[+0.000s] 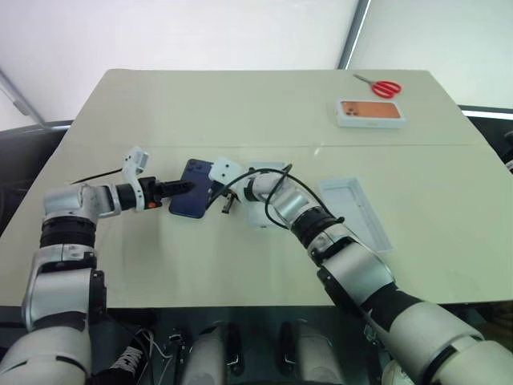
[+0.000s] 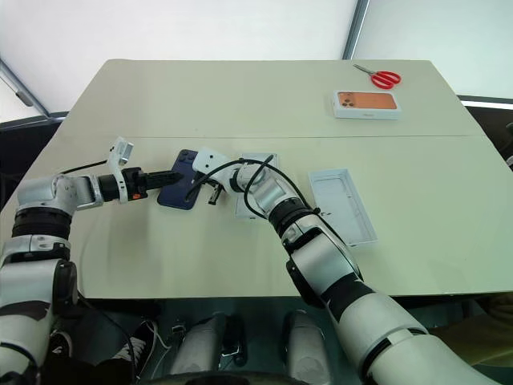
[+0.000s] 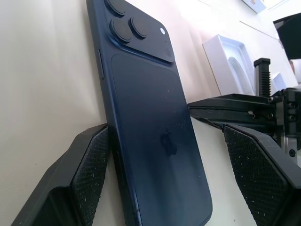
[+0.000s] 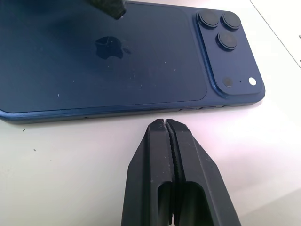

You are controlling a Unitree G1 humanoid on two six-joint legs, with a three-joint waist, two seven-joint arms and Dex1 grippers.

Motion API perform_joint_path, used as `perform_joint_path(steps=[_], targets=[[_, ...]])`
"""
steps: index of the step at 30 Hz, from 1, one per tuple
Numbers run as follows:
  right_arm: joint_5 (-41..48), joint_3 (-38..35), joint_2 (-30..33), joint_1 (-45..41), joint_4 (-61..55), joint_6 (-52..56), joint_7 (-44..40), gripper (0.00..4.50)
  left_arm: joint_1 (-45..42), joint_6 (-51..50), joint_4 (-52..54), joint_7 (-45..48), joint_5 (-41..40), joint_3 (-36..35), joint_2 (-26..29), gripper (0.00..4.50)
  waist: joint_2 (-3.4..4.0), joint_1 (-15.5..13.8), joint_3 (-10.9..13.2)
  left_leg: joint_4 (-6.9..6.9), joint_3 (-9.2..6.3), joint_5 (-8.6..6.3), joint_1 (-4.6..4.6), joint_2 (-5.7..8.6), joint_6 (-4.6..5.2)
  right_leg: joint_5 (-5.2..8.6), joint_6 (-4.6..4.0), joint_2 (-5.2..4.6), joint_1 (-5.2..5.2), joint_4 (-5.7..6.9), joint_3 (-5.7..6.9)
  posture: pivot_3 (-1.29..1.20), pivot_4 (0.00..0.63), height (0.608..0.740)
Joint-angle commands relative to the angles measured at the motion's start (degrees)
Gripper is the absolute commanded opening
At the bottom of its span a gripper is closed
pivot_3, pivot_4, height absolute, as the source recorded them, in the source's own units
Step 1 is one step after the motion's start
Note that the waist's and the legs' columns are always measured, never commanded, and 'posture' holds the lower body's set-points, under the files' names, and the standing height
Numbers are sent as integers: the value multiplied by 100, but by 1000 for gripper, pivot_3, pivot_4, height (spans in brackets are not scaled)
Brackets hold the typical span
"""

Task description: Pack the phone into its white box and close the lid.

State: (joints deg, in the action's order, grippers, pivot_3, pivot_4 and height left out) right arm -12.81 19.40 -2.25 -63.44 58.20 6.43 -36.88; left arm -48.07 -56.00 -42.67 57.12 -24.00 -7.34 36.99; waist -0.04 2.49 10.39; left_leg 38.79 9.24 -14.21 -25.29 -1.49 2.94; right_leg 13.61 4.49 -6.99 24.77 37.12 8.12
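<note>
The dark navy phone (image 1: 193, 197) lies back up on the beige table, its camera bump toward the far end. My left gripper (image 1: 185, 187) is open and straddles the phone's (image 3: 150, 117) near end; one pad (image 3: 89, 169) sits against its long edge and the other stands apart. My right gripper (image 4: 164, 123) is shut on nothing, with its tips on the table just beside the phone's (image 4: 117, 56) other long edge. The white box (image 2: 258, 160) lies partly under my right arm. The lid (image 1: 358, 212) lies open side up further right.
At the far right of the table are a white box with an orange phone picture (image 1: 369, 113) and red scissors (image 1: 383, 86). A black cable (image 1: 92, 176) runs from my left wrist camera back to my left arm.
</note>
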Motion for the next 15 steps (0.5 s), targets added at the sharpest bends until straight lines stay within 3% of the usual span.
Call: perform_joint_path(steps=[1,15], targets=[[-39,2,-63,-38,-66,-106,51,44,372,-255,-13,90,245,547,-230,3972,1,2,0,0,0,0,0,0,0,0,0,0,0,0,0,0,150,738],[-29,-66,-55,-80,-89,-119,59,44,277,-633,168,66,-13,272,-593,3972,14,-30,-14,0,-5,1,9,5,3,0,0,-4,-15,-3,1,0,150,738]])
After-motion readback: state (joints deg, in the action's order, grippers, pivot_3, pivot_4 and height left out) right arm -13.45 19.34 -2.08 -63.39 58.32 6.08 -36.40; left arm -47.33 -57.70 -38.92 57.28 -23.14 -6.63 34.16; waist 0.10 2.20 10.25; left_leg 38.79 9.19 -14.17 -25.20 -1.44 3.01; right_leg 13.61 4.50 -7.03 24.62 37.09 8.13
